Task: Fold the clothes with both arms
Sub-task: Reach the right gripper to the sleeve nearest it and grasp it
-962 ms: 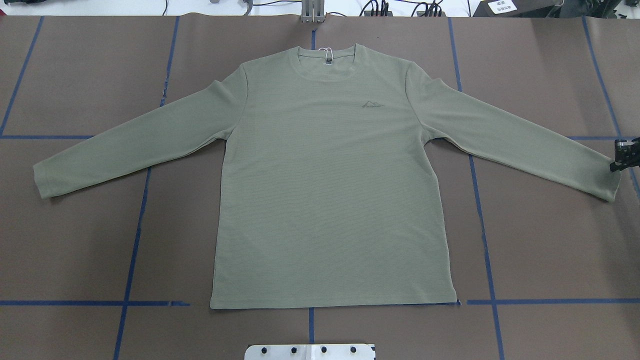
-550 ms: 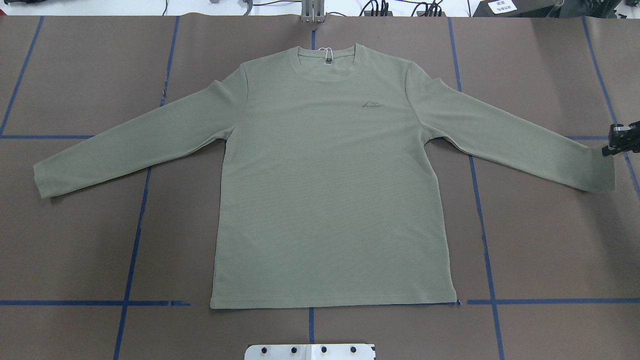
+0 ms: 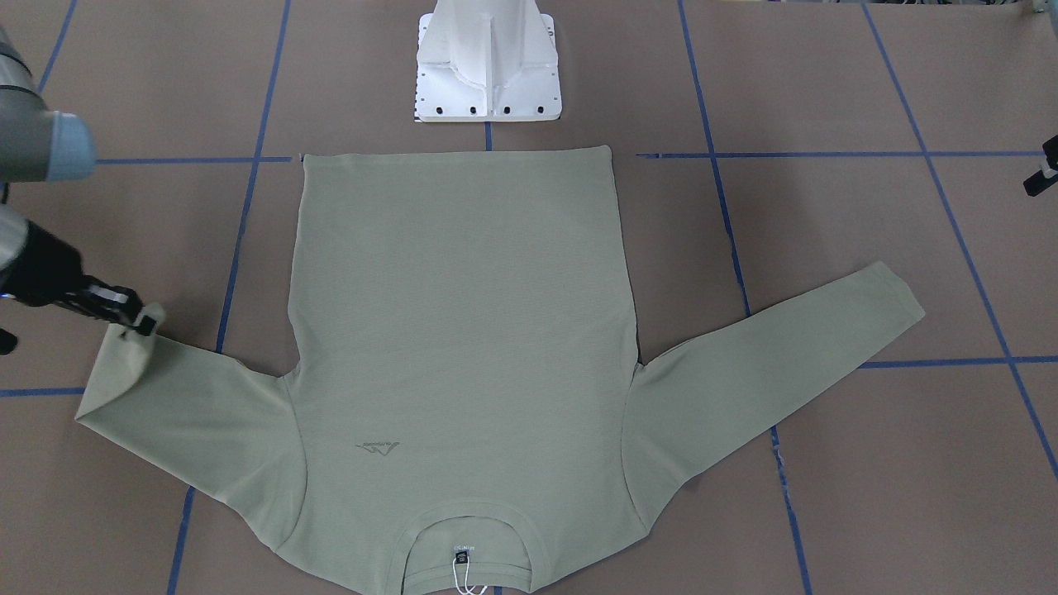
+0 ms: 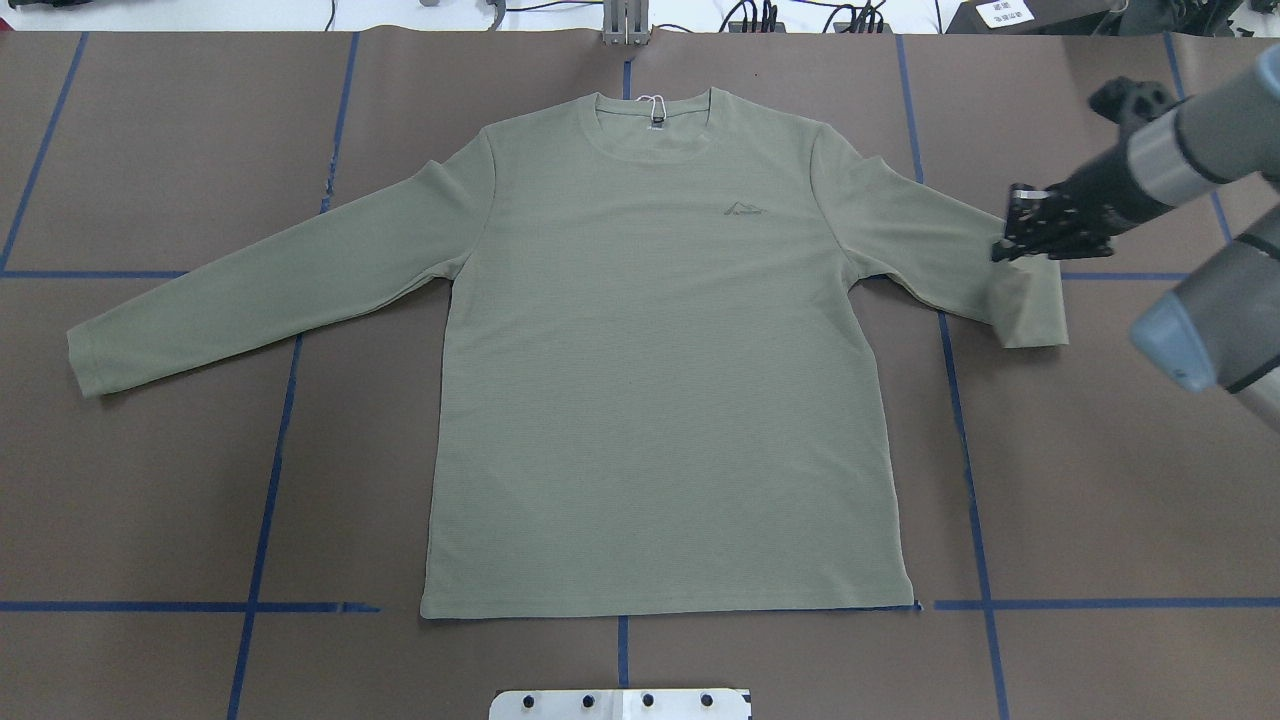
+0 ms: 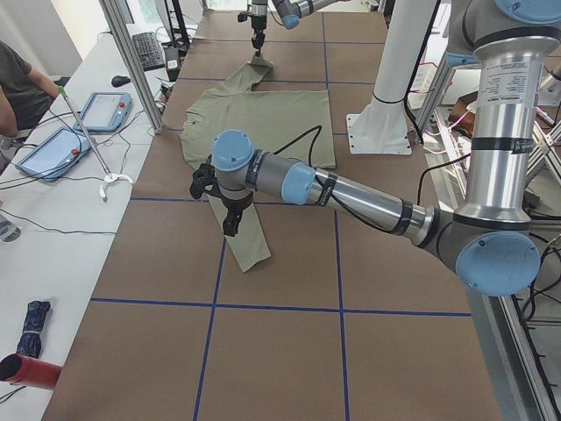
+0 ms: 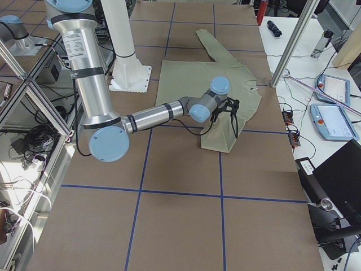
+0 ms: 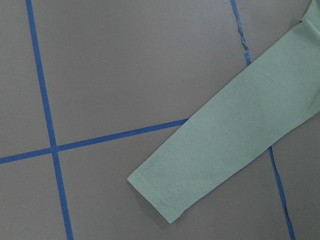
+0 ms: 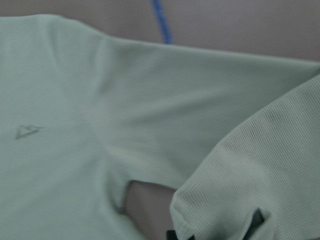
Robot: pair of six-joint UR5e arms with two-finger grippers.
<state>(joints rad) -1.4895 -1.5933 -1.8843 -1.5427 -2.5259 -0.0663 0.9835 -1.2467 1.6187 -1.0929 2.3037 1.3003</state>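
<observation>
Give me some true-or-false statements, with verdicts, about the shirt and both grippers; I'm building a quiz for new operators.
1. The right gripper grips the cuff of the shirt on the robot's right. True.
2. The left sleeve is folded over the body. False: it lies flat and stretched out on the table.
3. The neckline lies at the end far from the pedestal. True.
4. The left gripper holds the left cuff. False: the cuff lies free on the table.
5. The right sleeve lies flat at full length. False: its end is lifted and doubled back.
</observation>
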